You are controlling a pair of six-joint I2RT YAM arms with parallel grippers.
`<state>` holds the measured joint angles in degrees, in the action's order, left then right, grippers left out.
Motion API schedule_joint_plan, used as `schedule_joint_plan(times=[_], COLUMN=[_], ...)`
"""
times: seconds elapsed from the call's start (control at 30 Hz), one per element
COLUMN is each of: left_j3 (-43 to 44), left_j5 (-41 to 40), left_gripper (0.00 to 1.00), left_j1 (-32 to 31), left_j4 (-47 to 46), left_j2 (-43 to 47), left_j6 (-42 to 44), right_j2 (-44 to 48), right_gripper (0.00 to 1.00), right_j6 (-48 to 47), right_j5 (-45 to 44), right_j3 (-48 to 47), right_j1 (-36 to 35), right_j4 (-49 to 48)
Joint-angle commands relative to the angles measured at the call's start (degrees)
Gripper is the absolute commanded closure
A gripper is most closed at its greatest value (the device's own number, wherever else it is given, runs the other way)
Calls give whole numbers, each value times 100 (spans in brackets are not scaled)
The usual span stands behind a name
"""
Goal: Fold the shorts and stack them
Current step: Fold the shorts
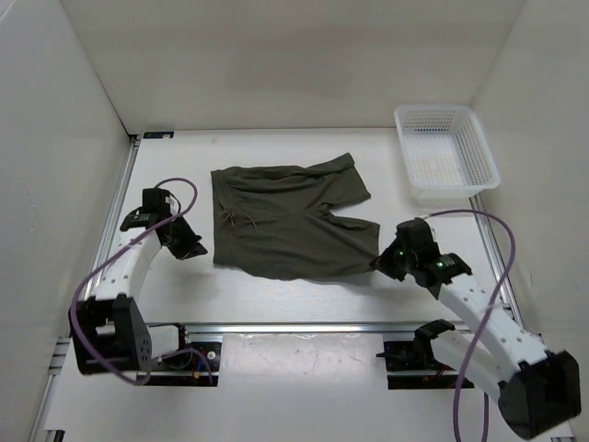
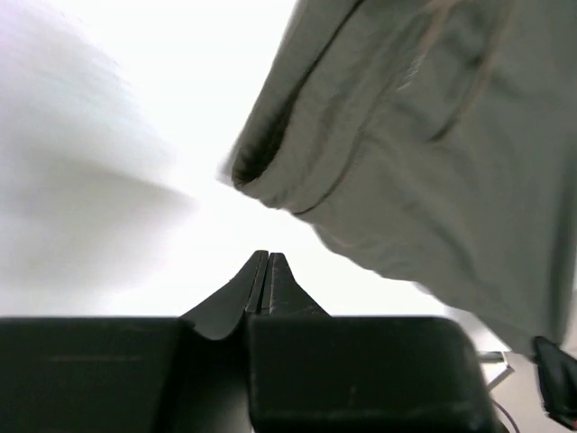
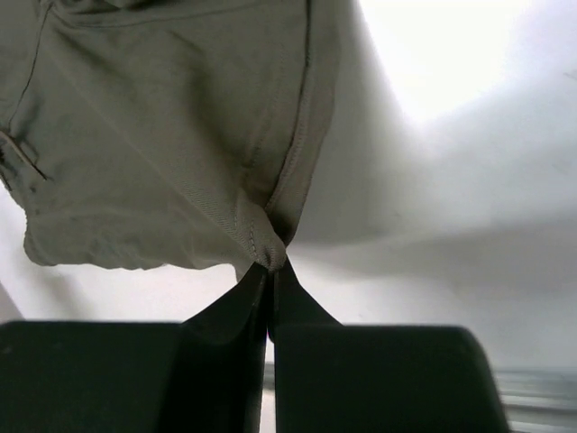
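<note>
Right wrist view: the right end effector has its jaws pressed together on a hem corner of the shorts, and the cloth fans up and to the left from the pinch. In the top external view that corner is the near tip of the leg closest to this arm. The rest of the garment lies flat on the bench to the left of the end effector. Its long axis runs left to right, with the waist at the far end, toward the other arm.

The left end effector is also pressed shut, but on nothing. The waist corner sits just ahead and to the right of its tips, with bare bench between. So only the right arm has cloth. The left arm, nearer the waist, would probably need to reopen and reach forward-right before sharing a fold. The white mesh basket stands beyond the right end effector, well apart from the shorts.
</note>
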<state>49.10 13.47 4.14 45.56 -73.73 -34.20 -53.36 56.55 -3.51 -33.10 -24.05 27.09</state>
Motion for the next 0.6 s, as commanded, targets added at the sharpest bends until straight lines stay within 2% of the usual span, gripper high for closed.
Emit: schedule_joint_plan(times=[0.0,0.1,0.2,0.3,0.4,0.43,0.47,0.5,0.57], left_j3=[221,695,960,857,382,285,154,152,82], left_j5=[33,-274,-346,-4,383,462,463,463,463], left_gripper=[89,89,89,89,89,83,54,38,16], left_j1=[-71,-71,-71,-71,-238,-473,-615,-747,-1132], left_j4=[479,1085,1367,1368,921,789,596,516,358], left_j2=[840,1324,1546,1546,1274,1109,1002,880,520], left_j6=[-210,-210,-88,44,-78,-79,-226,-228,-359], right_j2=[712,1178,1241,960,749,748,748,748,748], right_gripper=[100,100,100,100,100,100,100,100,100], right_j6=[-338,-478,-540,-593,-593,-593,-593,-593,-593], right_j5=[-492,-616,-669,-669,-730,-730,-730,-730,-730], right_j3=[15,-274,-390,-451,-391,-390,-390,-338,-337], right_j1=[-29,-29,-29,-29,-29,-29,-29,-29,-29], right_j4=[1437,1973,2089,2090,2029,1959,1958,1897,1844])
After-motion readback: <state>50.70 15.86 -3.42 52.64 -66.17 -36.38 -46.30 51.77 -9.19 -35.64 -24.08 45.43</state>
